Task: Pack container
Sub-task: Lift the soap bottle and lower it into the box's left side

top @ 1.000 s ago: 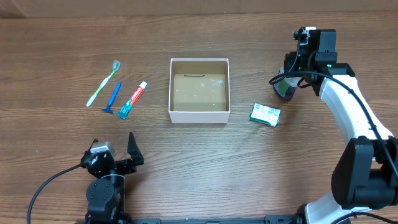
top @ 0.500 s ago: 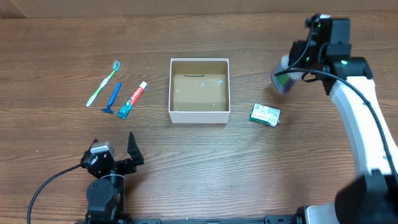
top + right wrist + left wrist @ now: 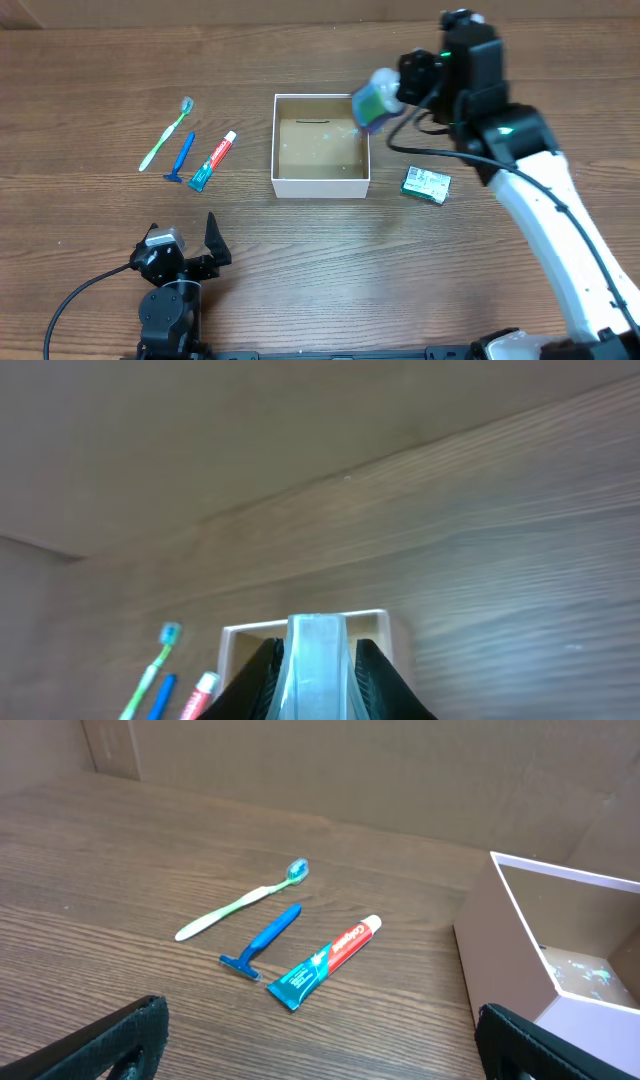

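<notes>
The container (image 3: pixel 320 186) has a blurred bottle (image 3: pixel 372 103) above its right wall, clamped in the right gripper (image 3: pixel 318 680). The left gripper (image 3: pixel 185 245) gapes wide.

The overhead camera looks straight down on the whole surface (image 3: pixel 80 240). The left wrist camera sits low, facing beyond its fingers (image 3: pixel 110 1045) toward the box (image 3: pixel 500 960). The right wrist camera, higher, sees that box ahead of its fingers (image 3: pixel 262 678).
</notes>
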